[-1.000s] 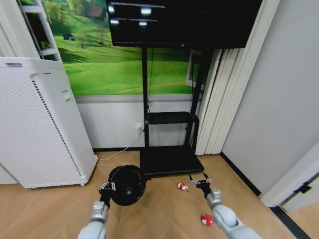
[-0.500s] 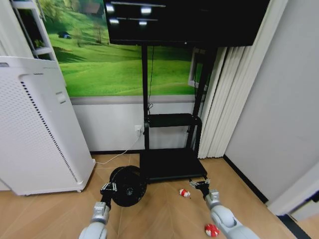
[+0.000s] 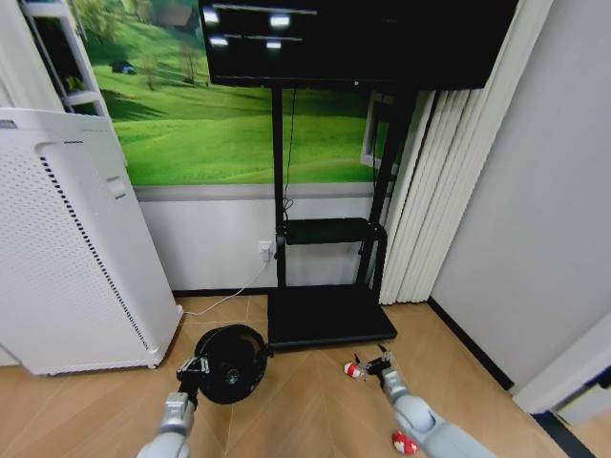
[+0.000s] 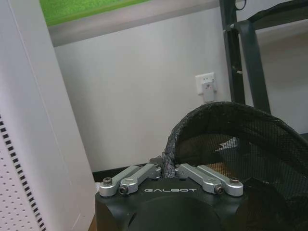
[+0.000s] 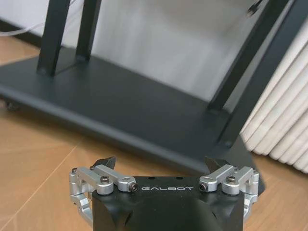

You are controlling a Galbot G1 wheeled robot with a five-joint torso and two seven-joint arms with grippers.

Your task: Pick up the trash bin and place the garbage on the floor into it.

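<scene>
The fingers of the left gripper are pinched together on the mesh rim of the trash bin. In the head view that gripper sits at the bin's left edge, holding the trash bin tipped so its round mouth faces the camera, just in front of the black TV stand base and beside the white perforated appliance.

The fingers of the right gripper are spread wide apart with nothing between them, hovering low over the wooden floor close to the stand's base. In the head view the right gripper is just beside a small red-and-white piece of garbage lying on the floor. A second red piece lies on the floor nearer the robot, partly hidden by the right arm.
</scene>
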